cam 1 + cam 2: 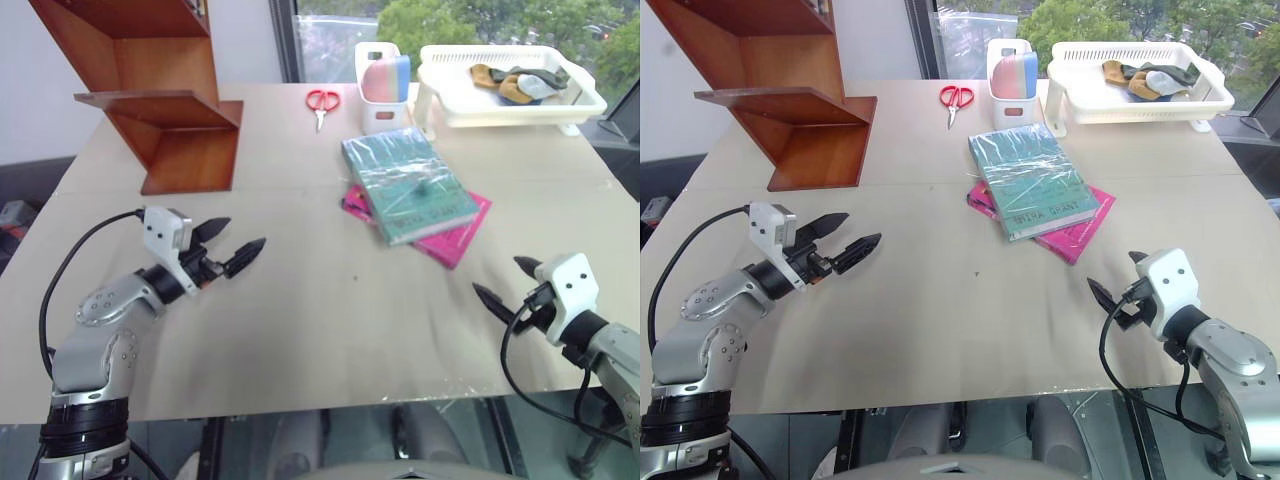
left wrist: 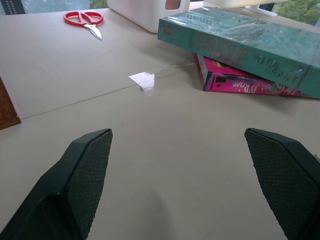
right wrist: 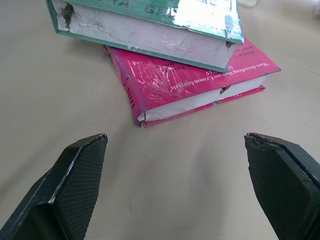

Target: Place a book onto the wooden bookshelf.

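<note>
Two books lie stacked mid-worktop in the left eye view: the teal book [image 1: 408, 184] in shiny wrap rests askew on the pink book [image 1: 455, 232], well apart from the wooden bookshelf [image 1: 150, 95] at the far left corner. The left pincer [image 1: 228, 246] and right pincer [image 1: 505, 282] both hover empty, fingers spread wide, short of the stack.

In the left wrist view the teal book's spine [image 2: 240, 42] overhangs the pink one; a low approach could catch both spines and drag them together.

In the right wrist view the page edges [image 3: 150, 37] face the pincer. I judge that the slick wrap could let the teal book slide out of a pinch, or a one-sided push could skate it off the pink book toward the red scissors [image 1: 321, 101].
</note>
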Available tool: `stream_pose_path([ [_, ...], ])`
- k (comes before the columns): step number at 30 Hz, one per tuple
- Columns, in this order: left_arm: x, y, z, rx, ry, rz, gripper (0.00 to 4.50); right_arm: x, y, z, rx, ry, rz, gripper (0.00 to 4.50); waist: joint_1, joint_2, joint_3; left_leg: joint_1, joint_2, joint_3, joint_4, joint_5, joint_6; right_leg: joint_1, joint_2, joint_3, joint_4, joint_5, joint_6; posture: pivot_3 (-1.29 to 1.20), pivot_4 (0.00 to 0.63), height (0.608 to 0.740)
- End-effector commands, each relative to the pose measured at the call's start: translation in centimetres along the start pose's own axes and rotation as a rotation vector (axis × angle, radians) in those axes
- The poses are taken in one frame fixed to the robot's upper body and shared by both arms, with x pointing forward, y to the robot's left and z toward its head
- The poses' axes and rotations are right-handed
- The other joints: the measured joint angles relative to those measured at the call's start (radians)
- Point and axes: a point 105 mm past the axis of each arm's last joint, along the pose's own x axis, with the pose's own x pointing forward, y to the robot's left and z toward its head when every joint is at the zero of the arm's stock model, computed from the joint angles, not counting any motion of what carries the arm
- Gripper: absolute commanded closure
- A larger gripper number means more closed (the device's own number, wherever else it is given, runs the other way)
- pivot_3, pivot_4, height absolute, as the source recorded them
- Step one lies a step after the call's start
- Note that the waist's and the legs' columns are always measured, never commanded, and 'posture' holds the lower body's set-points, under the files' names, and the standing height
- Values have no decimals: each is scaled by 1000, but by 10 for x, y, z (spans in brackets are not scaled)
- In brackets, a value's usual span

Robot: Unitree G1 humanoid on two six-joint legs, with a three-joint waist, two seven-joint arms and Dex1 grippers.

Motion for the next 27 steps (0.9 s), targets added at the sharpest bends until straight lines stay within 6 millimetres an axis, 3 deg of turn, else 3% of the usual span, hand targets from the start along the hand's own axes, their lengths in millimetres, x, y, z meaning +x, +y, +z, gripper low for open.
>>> stream_pose_path([
  [1,-6,3,9,30,-21,5,13,-3,-6,12,-41,-40,-12,0,0,0,0,0,0,0,0,0,0,0,0,0,0,0,0,0,150,740],
  [10,-2,-3,13,26,-40,-16,13,2,-7,13,-50,-50,-2,0,0,0,0,0,0,0,0,0,0,0,0,0,0,0,0,0,150,740],
  [27,7,-34,17,39,-43,-115,13,15,-13,25,-61,-65,-17,0,-1,0,0,0,0,0,0,0,0,0,0,0,0,0,0,0,150,740],
])
